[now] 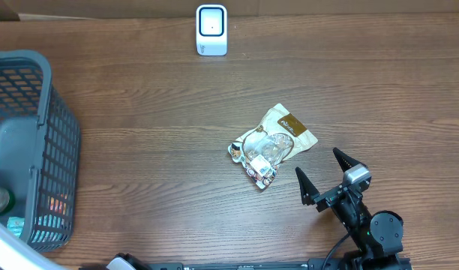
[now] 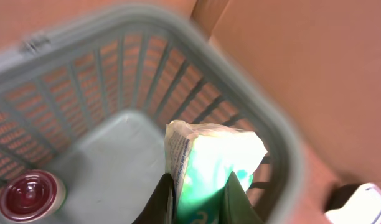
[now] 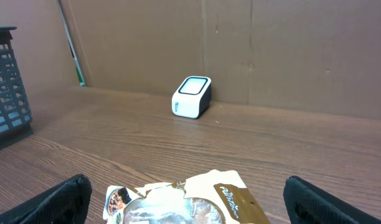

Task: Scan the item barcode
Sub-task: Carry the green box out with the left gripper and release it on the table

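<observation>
In the left wrist view my left gripper (image 2: 201, 190) is shut on a green and white packet (image 2: 215, 146), holding it above the inside of the grey basket (image 2: 265, 106). The white barcode scanner (image 1: 211, 30) stands at the far edge of the table, also in the right wrist view (image 3: 192, 96). My right gripper (image 1: 317, 161) is open near the front right, its jaws wide apart and empty (image 3: 185, 186). It sits just in front and to the right of a brown and cream snack pouch (image 1: 273, 145) lying flat on the table.
The grey slatted basket (image 1: 46, 142) fills the left side of the table. A jar with a red lid (image 2: 30, 194) stands on its floor, with other small items beside it. A cardboard wall rises behind the scanner.
</observation>
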`<act>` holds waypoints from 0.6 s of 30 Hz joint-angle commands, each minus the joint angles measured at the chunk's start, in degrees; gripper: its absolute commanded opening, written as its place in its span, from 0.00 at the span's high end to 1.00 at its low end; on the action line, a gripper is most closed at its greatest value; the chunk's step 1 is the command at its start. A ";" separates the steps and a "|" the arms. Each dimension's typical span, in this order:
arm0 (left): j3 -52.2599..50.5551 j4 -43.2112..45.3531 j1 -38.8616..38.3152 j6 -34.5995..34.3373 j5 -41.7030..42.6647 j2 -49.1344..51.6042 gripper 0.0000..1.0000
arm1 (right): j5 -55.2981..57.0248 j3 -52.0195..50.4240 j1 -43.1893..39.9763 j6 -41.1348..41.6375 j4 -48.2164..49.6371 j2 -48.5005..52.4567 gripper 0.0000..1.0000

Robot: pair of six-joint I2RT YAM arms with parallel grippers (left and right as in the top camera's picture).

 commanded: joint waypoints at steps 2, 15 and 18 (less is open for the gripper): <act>0.07 0.09 -3.32 -2.10 11.26 -4.15 0.96 | 0.11 -0.61 0.22 0.20 0.31 -0.68 0.00; -6.73 -8.66 -46.60 1.60 0.39 -2.82 0.96 | 0.11 -0.61 0.22 0.20 0.31 -0.68 0.00; -10.99 -5.95 -52.98 0.24 -1.33 -0.07 0.96 | 0.11 -0.61 0.22 0.20 0.31 -0.68 0.00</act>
